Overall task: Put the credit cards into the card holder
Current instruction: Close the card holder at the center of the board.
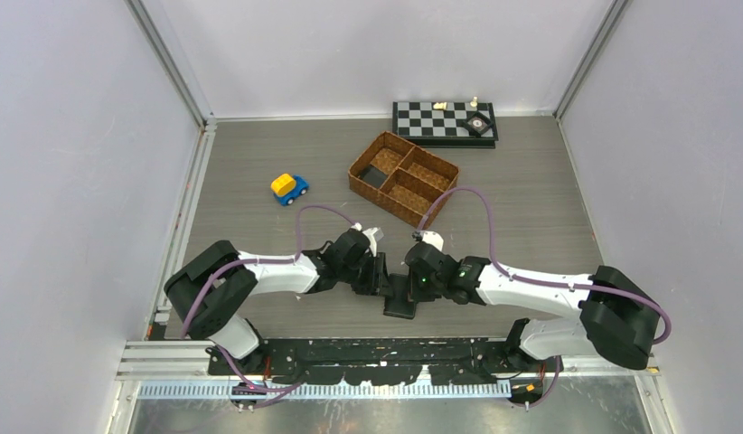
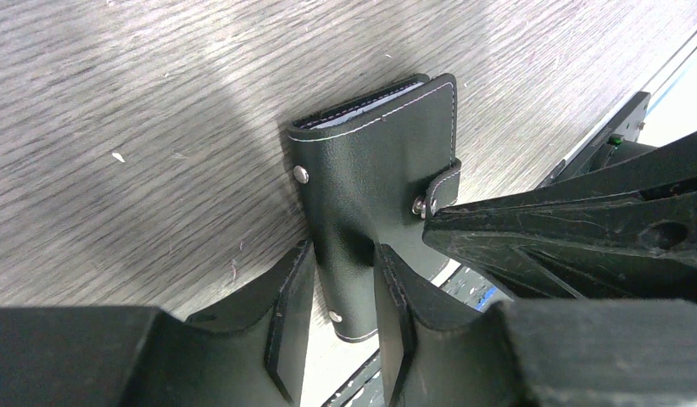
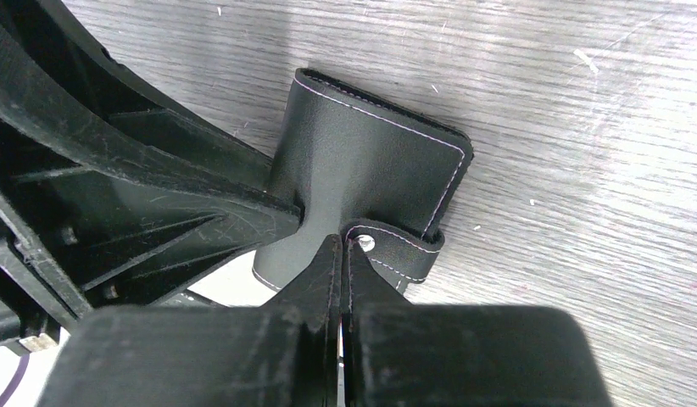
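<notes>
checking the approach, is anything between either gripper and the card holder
Nothing visible does: the left gripper pinches the card holder, and the right gripper sits shut against its snap tab.

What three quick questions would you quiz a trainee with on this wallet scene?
1. True or false: the wallet lies in the basket.
2. The shut right tool has its tip at the wallet's: A. spine B. snap tab C. sleeves
3. Which tool squeezes the wallet's sides?
Key: 1 false; 2 B; 3 the left tool.
</notes>
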